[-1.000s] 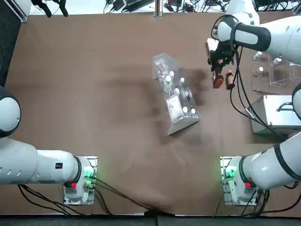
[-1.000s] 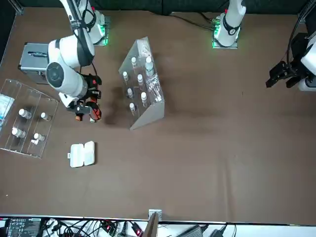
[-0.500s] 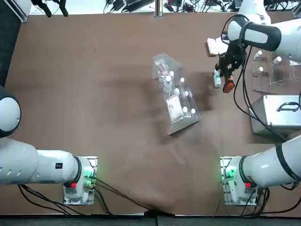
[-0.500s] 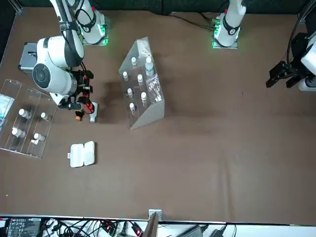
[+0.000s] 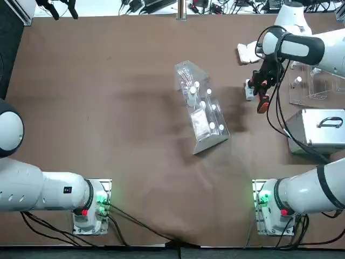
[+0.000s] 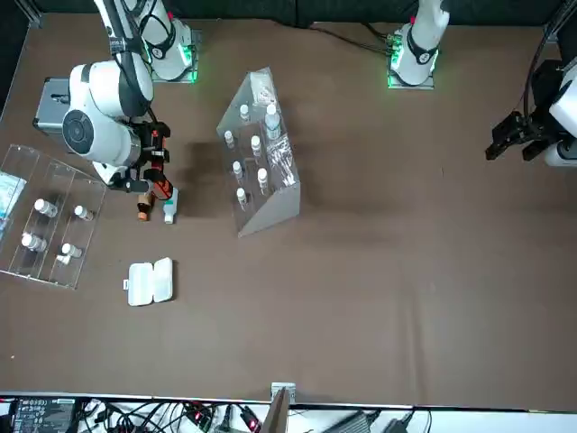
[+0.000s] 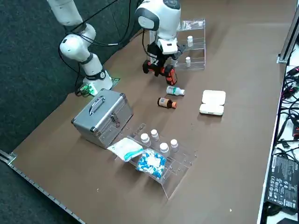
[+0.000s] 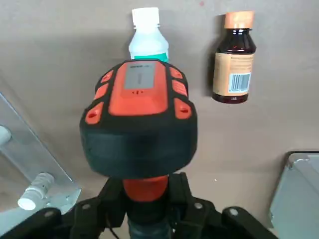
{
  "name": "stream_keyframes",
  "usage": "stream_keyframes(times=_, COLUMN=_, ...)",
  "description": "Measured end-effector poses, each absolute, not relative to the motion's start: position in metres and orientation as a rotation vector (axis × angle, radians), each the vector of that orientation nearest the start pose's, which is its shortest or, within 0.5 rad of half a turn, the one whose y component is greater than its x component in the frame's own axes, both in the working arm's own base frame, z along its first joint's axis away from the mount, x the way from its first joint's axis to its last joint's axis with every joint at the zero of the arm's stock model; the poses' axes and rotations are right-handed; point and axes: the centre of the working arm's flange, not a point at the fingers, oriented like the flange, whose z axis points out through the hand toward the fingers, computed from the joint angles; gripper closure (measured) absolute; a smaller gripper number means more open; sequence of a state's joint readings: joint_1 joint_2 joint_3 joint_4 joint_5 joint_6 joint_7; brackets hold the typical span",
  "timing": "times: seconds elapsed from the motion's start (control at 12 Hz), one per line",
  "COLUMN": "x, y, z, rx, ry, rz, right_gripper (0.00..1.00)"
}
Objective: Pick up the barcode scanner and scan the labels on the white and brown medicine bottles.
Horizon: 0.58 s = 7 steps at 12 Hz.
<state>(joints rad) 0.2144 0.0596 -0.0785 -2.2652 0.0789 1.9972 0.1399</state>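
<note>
Grasps the barcode scanner (image 8: pixel 138 94) firmly in the jaws of the right gripper (image 8: pixel 147 191), over the counter (image 6: pixel 361 298) and beside two bottles. Holds it with the head pointing towards the white bottle (image 8: pixel 147 37), lying on its side near the brown bottle (image 8: pixel 234 64), also on its side.

Among the containers, counts a clear plastic rack (image 5: pixel 202 108) near the middle of the counter, with white-capped vials (image 6: pixel 256 144) and a clear packet (image 5: pixel 200 123) inside. Adds a second clear rack (image 7: pixel 175 170) near the metal case (image 7: pixel 105 116), with more white-capped vials (image 7: pixel 164 148), a packet of blue-and-white pieces (image 7: pixel 152 162) and a white packet (image 7: pixel 126 148). Finds the metal case closed, contents impossible to tell. Sees the small white box (image 7: pixel 212 102) lying open, apart from both racks.

From overhead, shows only part of the white bottle beside the arm and hides the brown one. From the front and the right side, shows both. From the wrist, reveals the barcode on the brown bottle's label, facing up, but covers the white bottle's lower part with the scanner.
</note>
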Motion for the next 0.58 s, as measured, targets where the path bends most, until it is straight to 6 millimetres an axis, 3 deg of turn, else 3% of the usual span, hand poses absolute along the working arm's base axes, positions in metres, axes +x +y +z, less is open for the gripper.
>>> stream_keyframes(times=0.58, x=0.4785, y=0.0687, z=0.3057, rx=-3.084, ry=0.078, rz=0.496, right_gripper=0.58)
